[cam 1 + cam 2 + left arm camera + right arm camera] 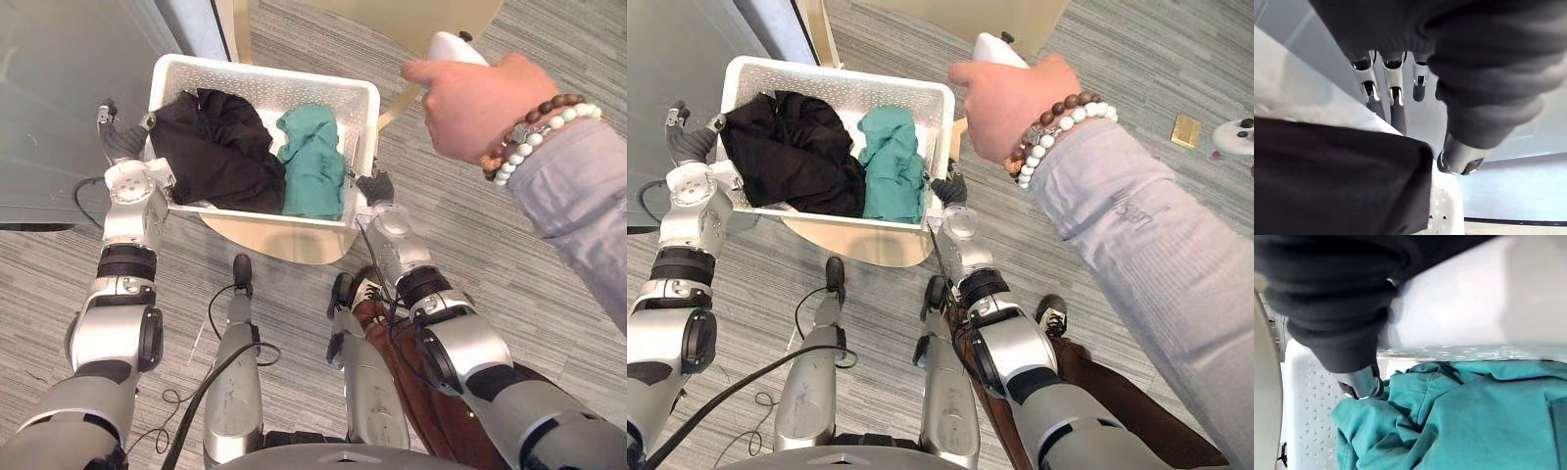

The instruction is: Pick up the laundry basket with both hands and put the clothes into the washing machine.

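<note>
A white perforated laundry basket (265, 73) sits in front of me over a beige round tabletop (284, 240). Inside it, a heap of black clothes (216, 147) lies on the left and a teal garment (313, 162) on the right. My left hand (125, 142) is at the basket's left rim, its fingers (1393, 93) running down the outside of the wall and its thumb (1462, 156) over the rim by the black cloth (1337, 181). My right hand (375, 186) is at the right rim. Its thumb (1361, 382) hooks inside above the teal garment (1459, 416).
A person's hand (480, 103) with bead bracelets holds a white device (453, 46) just above the basket's far right corner. A grey panel (59, 98) stands close on the left. A yellow object (1187, 130) and a white device (1236, 137) lie on the striped floor at right.
</note>
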Motion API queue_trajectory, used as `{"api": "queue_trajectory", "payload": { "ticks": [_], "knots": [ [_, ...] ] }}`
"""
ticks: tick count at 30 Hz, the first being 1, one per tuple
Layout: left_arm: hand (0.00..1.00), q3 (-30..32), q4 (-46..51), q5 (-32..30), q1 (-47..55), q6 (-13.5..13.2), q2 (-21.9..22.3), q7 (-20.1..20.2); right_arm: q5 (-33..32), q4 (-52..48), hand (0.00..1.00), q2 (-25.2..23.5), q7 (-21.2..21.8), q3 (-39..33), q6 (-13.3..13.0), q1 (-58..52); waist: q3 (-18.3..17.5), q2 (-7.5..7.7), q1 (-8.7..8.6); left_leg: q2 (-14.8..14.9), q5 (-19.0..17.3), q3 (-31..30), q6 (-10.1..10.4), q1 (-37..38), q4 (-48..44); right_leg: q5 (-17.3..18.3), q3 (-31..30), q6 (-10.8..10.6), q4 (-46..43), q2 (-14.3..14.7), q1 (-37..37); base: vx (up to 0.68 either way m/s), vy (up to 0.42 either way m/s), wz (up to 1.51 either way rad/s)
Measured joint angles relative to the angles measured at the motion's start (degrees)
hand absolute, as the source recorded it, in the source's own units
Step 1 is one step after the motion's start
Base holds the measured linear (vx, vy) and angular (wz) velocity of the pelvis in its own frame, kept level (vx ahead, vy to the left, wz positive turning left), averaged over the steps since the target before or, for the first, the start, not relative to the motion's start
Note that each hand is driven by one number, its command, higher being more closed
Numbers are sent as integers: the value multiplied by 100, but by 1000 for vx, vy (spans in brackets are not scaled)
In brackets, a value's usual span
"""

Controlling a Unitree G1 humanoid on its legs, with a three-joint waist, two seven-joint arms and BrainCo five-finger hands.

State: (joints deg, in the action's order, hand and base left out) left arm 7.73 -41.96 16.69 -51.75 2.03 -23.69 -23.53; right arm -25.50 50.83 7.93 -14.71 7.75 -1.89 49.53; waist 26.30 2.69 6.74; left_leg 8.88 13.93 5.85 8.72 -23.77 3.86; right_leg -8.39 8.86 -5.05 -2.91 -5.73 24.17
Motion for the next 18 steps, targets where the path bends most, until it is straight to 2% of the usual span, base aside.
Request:
{"api": "queue_trajectory", "payload": {
  "ticks": [12, 18],
  "knots": [
    [0, -66, -485, 2, -530, 1, 3, 11, -198, 639, 0, -126, 194, -5, 117, 291, 0, -1, -32, -1, 55, 25, 5, 207, 50, 0, -26, 3, -6, 8, -160, -1, -1, 0],
    [0, -122, -630, 16, -651, 1, -7, 106, -236, 763, 0, -152, 306, 0, 406, 243, 2, -5, -45, -6, 54, 19, 5, 354, 50, 14, -26, 17, -18, 10, -304, 0, 0, 0]
  ]
}}
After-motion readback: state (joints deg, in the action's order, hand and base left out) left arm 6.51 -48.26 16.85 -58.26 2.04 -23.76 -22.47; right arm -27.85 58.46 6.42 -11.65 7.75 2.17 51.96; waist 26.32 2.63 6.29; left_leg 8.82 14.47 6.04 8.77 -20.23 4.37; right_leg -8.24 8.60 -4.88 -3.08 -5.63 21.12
